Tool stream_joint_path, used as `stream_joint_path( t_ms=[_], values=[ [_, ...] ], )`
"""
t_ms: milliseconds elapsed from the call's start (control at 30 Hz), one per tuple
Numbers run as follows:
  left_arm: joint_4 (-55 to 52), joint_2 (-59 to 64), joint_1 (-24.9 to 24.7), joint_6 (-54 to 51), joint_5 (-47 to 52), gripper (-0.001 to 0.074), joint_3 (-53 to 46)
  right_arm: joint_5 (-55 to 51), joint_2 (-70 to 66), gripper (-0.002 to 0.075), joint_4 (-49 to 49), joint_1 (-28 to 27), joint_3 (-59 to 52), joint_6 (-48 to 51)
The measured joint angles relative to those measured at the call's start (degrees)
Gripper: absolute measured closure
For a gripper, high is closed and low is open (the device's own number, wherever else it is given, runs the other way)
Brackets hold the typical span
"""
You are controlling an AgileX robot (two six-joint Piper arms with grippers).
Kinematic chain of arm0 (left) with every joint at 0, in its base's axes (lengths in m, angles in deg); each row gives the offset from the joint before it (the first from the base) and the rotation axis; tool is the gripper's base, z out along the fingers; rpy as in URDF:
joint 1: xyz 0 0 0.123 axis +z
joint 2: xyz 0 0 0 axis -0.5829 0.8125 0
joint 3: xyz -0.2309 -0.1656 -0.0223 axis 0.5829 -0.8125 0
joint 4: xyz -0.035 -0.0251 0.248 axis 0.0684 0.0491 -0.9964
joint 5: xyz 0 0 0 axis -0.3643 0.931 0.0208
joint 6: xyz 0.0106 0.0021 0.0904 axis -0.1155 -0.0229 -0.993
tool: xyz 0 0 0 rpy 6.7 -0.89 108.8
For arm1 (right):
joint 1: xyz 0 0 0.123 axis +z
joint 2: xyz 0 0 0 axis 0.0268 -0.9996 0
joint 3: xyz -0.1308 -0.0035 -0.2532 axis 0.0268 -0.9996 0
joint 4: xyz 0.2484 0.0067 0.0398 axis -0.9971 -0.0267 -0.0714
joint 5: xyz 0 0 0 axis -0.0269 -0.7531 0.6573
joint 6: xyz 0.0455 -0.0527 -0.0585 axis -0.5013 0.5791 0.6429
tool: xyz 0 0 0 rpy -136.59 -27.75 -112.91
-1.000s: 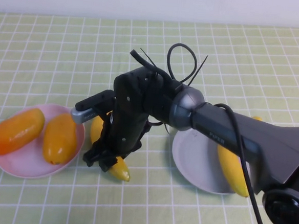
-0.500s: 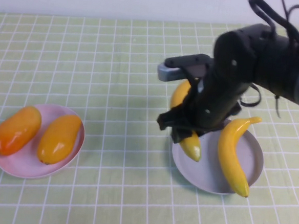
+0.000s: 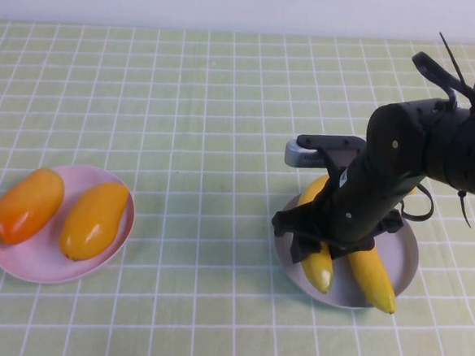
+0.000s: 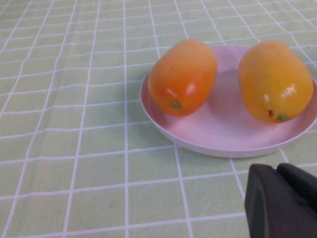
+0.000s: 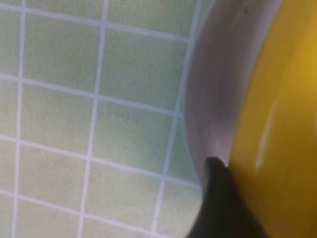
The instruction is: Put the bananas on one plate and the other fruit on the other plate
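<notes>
High view shows no words to read. Right gripper [image 3: 324, 248] holds a banana [image 3: 316, 261] over the grey plate [image 3: 403, 255]; left gripper [image 4: 282, 201] is closed beside the pink plate [image 4: 218, 141].

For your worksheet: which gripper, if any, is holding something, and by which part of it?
The right gripper holds a banana around its middle, over the grey-blue plate. The left gripper, shut, near the pink plate, holds nothing.

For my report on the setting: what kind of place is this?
Probably a robot test bench, not a kitchen: a table with a green checked cloth before a bare white wall, glossy fruit sorted onto a pink plate and a grey plate.
</notes>
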Motion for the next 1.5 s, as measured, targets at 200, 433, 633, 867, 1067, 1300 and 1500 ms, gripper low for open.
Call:
stream_joint_path(
  t_ms=[200, 433, 633, 867, 1067, 1300, 1500],
  values=[
    [0.0, 0.0, 0.0, 0.0, 0.0, 0.0737, 0.0, 0.04, 0.24, 0.0261, 0.01, 0.0, -0.1, 0.0],
    [0.0, 0.0, 0.0, 0.0, 0.0, 0.0737, 0.0, -2.97, 8.05, 0.0368, 1.85, 0.81, -0.25, 0.0],
    [0.0, 0.0, 0.0, 0.0, 0.0, 0.0737, 0.0, -9.16, 18.89, 0.0671, 2.14, 2.45, -4.11, 0.86],
    [0.0, 0.0, 0.0, 0.0, 0.0, 0.0737, 0.0, -12.23, 31.82, 0.0736, 2.75, 2.54, -11.97, 5.48],
    [0.0, 0.0, 0.0, 0.0, 0.0, 0.0737, 0.0, -14.89, 41.3, 0.0741, 3.2, 2.54, -18.2, 8.63],
    [0.0, 0.0, 0.0, 0.0, 0.0, 0.0737, 0.0, -16.16, 43.34, 0.0741, 6.44, 2.54, -20.61, 12.88],
    [0.0, 0.0, 0.0, 0.0, 0.0, 0.0737, 0.0, -1.9, 46.8, 0.0741, 7.11, 1.88, -30.94, 15.75]
  ],
)
